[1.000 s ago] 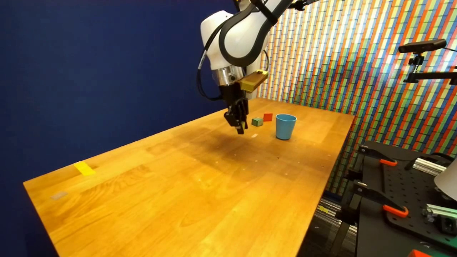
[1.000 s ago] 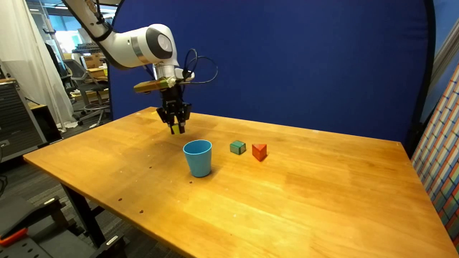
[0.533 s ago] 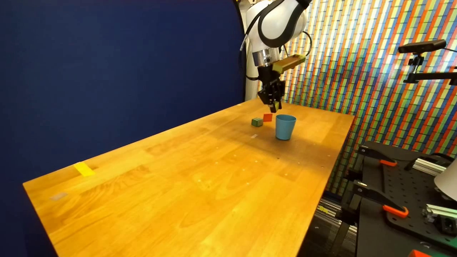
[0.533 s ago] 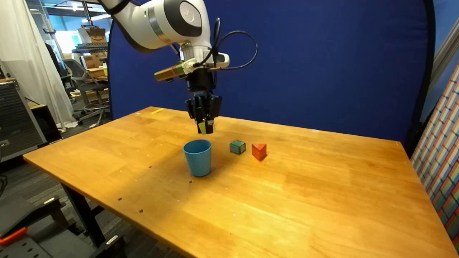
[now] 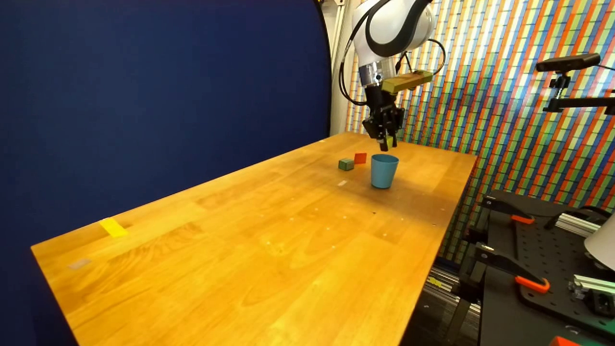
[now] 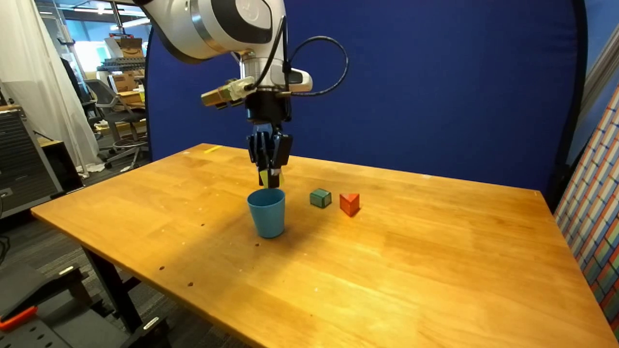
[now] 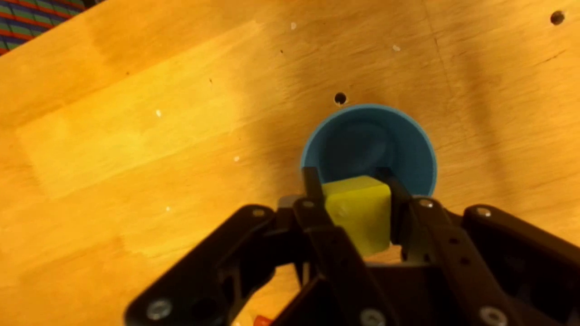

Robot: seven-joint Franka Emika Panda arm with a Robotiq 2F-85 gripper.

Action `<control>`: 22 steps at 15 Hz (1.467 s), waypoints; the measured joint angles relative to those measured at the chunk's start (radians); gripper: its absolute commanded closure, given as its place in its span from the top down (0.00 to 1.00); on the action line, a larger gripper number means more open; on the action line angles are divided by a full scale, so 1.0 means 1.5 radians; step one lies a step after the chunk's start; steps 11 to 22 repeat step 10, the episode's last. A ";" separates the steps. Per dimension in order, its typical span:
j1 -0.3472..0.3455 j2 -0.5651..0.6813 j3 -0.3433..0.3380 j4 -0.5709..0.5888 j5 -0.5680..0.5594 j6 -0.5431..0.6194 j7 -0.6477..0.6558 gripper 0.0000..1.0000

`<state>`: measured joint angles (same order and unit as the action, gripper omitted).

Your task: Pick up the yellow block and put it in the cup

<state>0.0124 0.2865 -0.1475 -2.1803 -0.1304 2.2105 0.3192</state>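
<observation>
The yellow block point(image 7: 360, 217) is a small bright cube held between the black fingers of my gripper point(image 7: 348, 176) in the wrist view. The gripper is shut on it. The light-blue cup point(image 7: 426, 149) stands upright below, its inside visible; the block overlaps its near rim in this view. In the exterior views, the gripper point(image 5: 388, 143) point(image 6: 272, 180) holds the block point(image 5: 389, 142) point(image 6: 264, 179) a little above the cup point(image 5: 383, 173) point(image 6: 269, 216). The fingers hide part of the block. The cup's near rim is hidden behind the gripper in the wrist view.
A green block point(image 5: 346, 165) point(image 6: 320, 198) and a red triangular block point(image 5: 360, 158) point(image 6: 349, 205) sit on the wooden table beside the cup. A sliver of red point(image 7: 262, 321) shows in the wrist view. Yellow tape point(image 5: 114, 227) lies near a table edge. A black cart point(image 5: 519, 259) stands alongside.
My gripper, still holding the yellow block, has moved across the table from beside the cup to above it. In the last half second it shifted slightly and rose. The cup and other blocks stayed put.
</observation>
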 measured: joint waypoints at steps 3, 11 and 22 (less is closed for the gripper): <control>-0.001 0.004 0.001 -0.022 0.015 0.012 0.000 0.66; -0.001 0.011 0.006 -0.027 0.030 0.025 -0.003 0.95; -0.001 0.011 0.006 -0.027 0.030 0.025 -0.003 0.95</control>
